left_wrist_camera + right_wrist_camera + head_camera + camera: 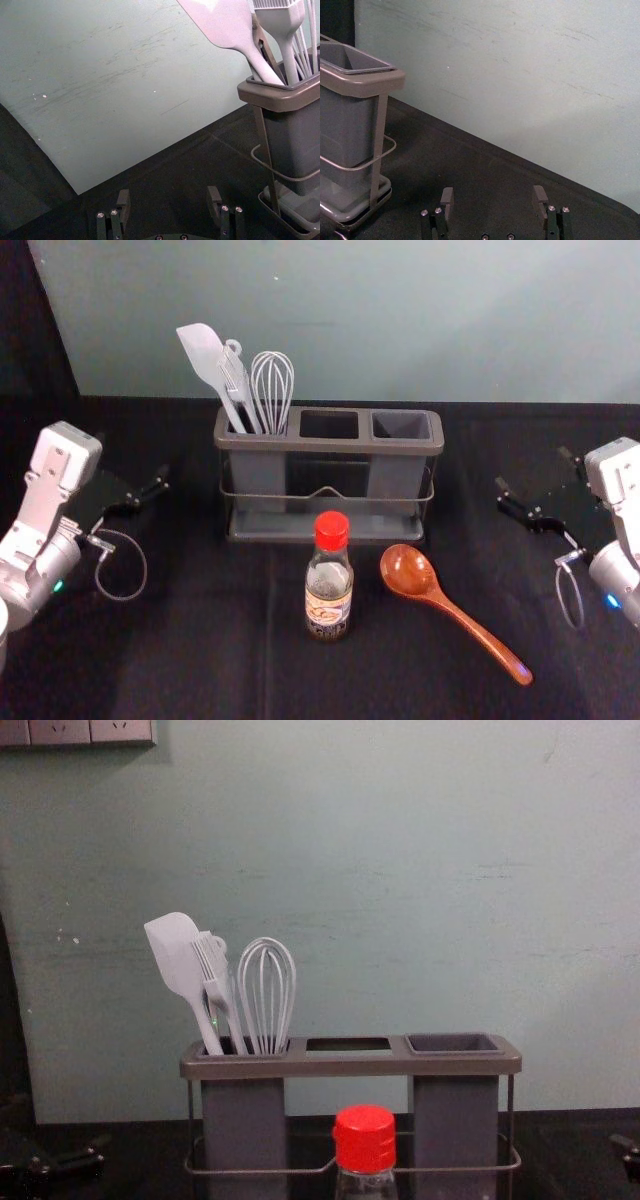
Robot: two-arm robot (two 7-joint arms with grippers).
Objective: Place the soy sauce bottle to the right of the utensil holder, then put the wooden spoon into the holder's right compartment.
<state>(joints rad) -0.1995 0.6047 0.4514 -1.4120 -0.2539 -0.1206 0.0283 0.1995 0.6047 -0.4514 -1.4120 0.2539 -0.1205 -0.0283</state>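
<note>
Left gripper (168, 196) out left, right gripper (493, 194) out right, both wide open, empty, likely leaving working room! Soy sauce bottle (329, 590) stands upright before the utensil holder (330, 444); wooden spoon (436, 596) lies just right, handle (485, 638) angled near-right, probably handy for grasping.

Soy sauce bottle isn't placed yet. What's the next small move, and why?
I'd bring the open right gripper toward the soy sauce bottle, probably passing above the wooden spoon. The bottle stands in front of the utensil holder, not to its right, and the spoon lies on the bottle's right, in that approach. The left gripper can wait, open, at the left.
</note>
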